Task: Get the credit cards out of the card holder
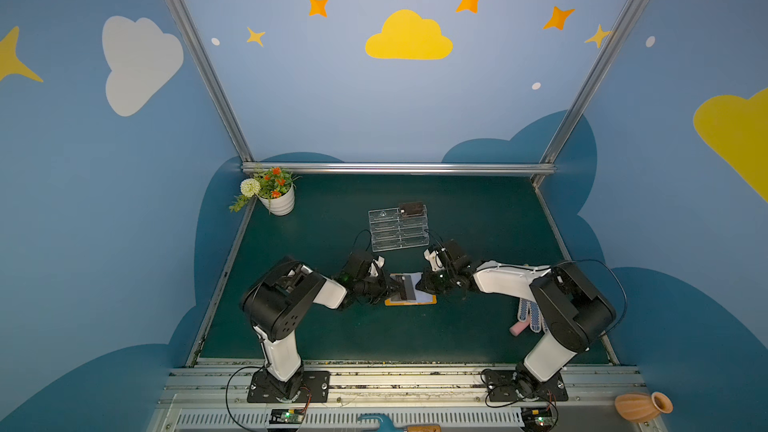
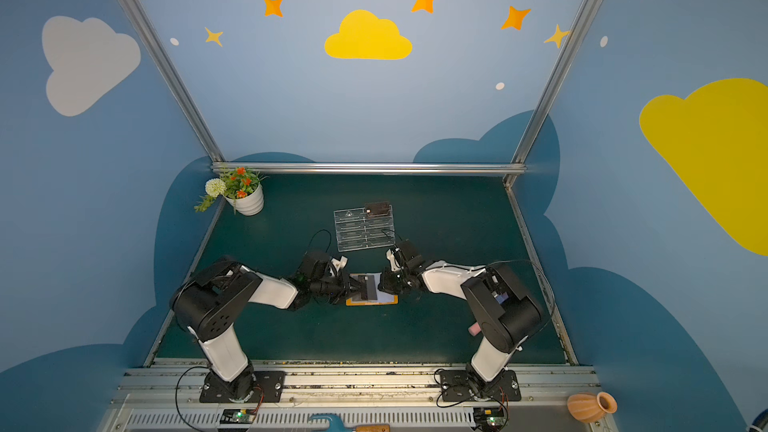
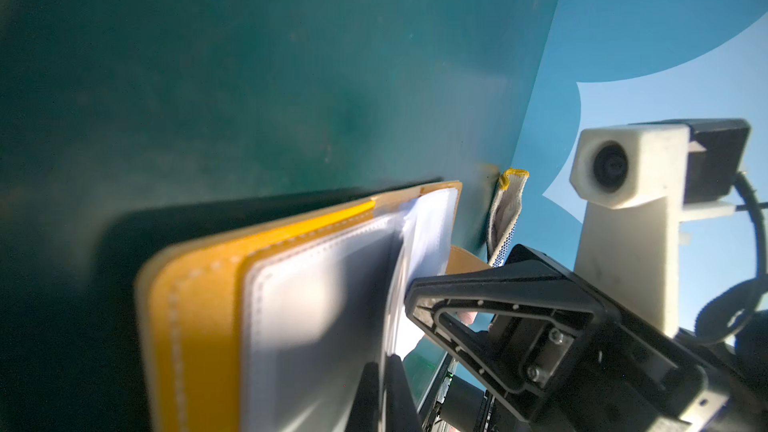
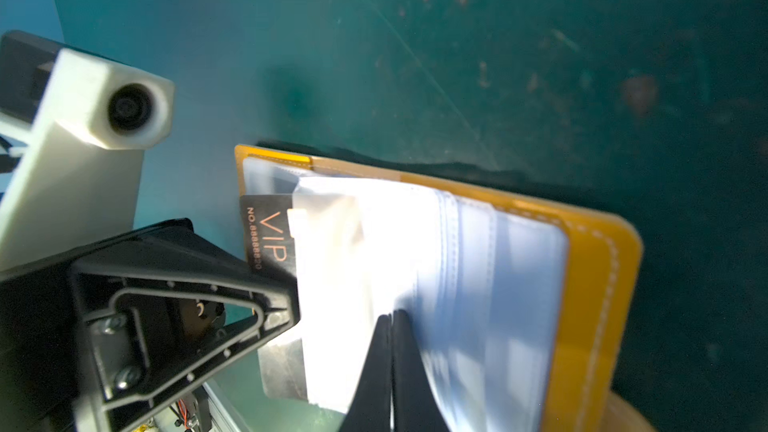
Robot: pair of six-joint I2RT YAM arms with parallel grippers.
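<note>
The orange card holder [image 1: 430, 300] [image 2: 353, 302] lies open on the green table, front centre in both top views, between my two grippers. A dark credit card [image 1: 405, 288] [image 4: 270, 238] marked VIP sticks halfway out of a clear sleeve. My left gripper [image 1: 394, 283] [image 3: 386, 361] is shut on that card's edge. From the other side my right gripper [image 1: 420, 284] [image 4: 390, 317] is shut on the holder's clear sleeve pages [image 4: 478, 268]. Another dark card [image 1: 411, 208] sits in the clear acrylic stand [image 1: 398, 228] farther back.
A white flower pot [image 1: 277, 197] stands at the back left corner. A dotted glove [image 1: 532, 315] and a pink block [image 1: 518, 328] lie by the right arm. A terracotta vase [image 1: 642, 406] lies on the front rail at the right.
</note>
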